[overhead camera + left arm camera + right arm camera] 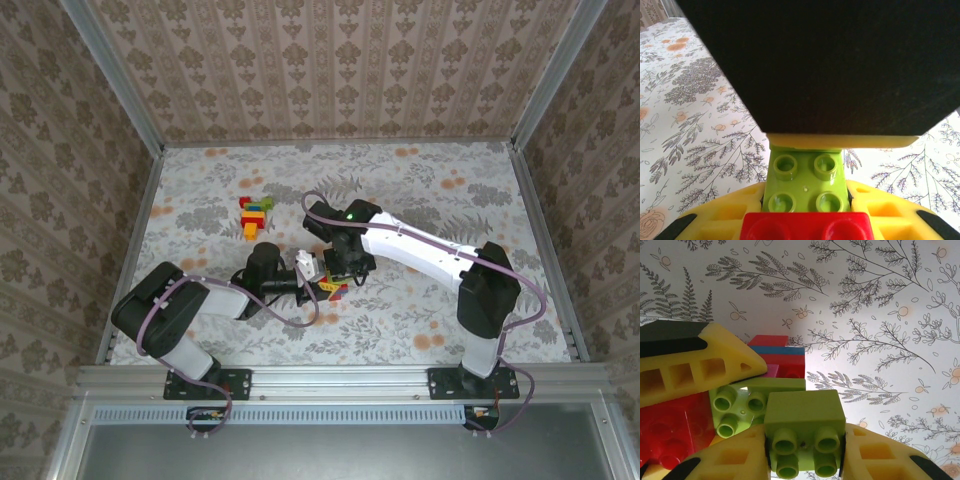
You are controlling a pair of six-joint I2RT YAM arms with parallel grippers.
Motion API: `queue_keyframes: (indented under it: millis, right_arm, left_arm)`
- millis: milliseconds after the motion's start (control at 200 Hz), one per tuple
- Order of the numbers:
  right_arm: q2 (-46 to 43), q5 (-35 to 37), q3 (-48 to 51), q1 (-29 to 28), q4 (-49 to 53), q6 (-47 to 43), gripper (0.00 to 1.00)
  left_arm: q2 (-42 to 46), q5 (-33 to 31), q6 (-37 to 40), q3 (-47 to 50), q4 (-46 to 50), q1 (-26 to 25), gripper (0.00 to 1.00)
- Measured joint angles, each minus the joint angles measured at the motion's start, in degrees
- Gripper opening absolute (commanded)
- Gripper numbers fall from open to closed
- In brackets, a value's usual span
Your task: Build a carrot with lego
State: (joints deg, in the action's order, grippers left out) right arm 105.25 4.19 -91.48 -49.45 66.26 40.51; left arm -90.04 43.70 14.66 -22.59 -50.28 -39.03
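Observation:
My left gripper (806,194) is shut on a small lego stack: a lime-green four-stud brick (806,180) with a red brick (807,227) at its near end. My right gripper (805,440) is shut on a second lime-green brick (805,415), which it holds right against the stack's green brick (737,405). Red, blue and magenta bricks (777,357) sit at the stack's far end. In the top view both grippers (318,278) (340,268) meet over the table's middle, with the stack (333,288) between them. The right gripper's dark body (840,65) hides the far end of the stack.
A small pile of loose lego bricks (255,215) in red, yellow, green and blue lies on the floral tablecloth (450,200), behind and left of the grippers. Patterned walls with metal corner rails (140,110) enclose the table.

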Motion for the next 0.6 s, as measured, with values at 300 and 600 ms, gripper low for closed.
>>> queue_keyframes:
  millis: [300, 600]
  right_arm:
    - [0.15, -0.42, 0.42, 0.42, -0.26, -0.11, 0.48]
    - [-0.52, -1.36, 1.20, 1.70, -0.61, -1.53, 0.66]
  left_arm:
    - [0.00, -0.46, 0.07, -0.15, 0.17, -0.31, 0.23]
    - [0.00, -0.44, 0.24, -0.20, 0.44, -0.26, 0.22]
